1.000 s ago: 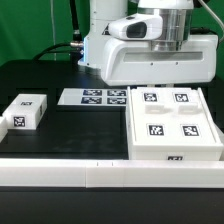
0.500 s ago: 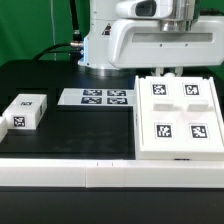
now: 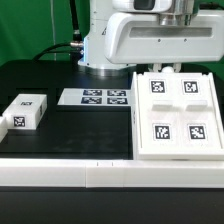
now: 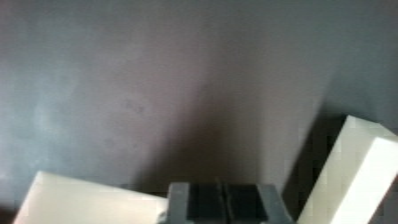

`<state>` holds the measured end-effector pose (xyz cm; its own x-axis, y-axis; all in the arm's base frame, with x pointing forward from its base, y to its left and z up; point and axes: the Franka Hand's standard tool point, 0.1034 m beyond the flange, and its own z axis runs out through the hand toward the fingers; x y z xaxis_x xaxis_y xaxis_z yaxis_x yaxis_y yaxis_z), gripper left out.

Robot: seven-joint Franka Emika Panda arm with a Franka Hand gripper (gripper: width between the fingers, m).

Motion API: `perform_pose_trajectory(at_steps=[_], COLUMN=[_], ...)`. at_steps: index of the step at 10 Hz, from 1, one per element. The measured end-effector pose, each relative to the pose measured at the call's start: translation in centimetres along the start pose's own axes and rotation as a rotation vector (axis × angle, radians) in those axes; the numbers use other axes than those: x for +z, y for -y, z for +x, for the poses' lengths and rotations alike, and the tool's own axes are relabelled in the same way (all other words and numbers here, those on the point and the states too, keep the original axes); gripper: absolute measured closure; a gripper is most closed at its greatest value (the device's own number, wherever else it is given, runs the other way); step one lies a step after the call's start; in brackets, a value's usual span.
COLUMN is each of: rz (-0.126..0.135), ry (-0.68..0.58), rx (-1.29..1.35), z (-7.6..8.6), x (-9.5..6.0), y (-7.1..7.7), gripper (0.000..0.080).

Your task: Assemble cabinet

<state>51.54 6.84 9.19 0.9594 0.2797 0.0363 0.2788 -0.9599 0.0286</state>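
Cabinet (image 3: 178,115) now at steeper tilt, seemingly.

A robotics lab: a white robot arm (image 3: 150,40) over a black tabletop (image 3: 75,130) carrying a marker board (image 3: 95,97) of printed tags.

Marker board (image 3: 96,97) between block (image 3: 24,110) and cabinet (image 3: 177,109)

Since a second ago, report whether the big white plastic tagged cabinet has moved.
Yes: the cabinet shifted toward the exterior view's right, away from the marker board, turning slightly.
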Motion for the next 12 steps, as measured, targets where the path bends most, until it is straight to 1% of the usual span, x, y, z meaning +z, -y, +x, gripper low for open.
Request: perform_pose_trajectory(at_steps=[2, 3, 7, 8, 9, 10, 11, 12], rz=[0.002, 0.003, 0.004, 0.004, 0.005, 0.005, 0.007, 0.006], ry=[0.023, 0.038, 0.040, 0.048, 0.050, 0.058, 0.086, 0.080], rx=[0.003, 0.001, 0.001, 0.001, 0.001, 0.003, 0.002, 0.000], z=[0.4, 0.7, 0.4, 0.0, 0.1, 0.2, 0.6, 1.0], x=[-0.8, -1.2, -0.9, -0.2, -0.4, -1.3, -2.6, -2.8], y=[-0.1, 0.0, 0.0, 0.1, 0.0, -0.4, -1.3, -1.3], gripper=[0.0798, 0.0798, 0.0798, 0.0798, 0.0798, 0.0798, 0.0798, 0.0798])
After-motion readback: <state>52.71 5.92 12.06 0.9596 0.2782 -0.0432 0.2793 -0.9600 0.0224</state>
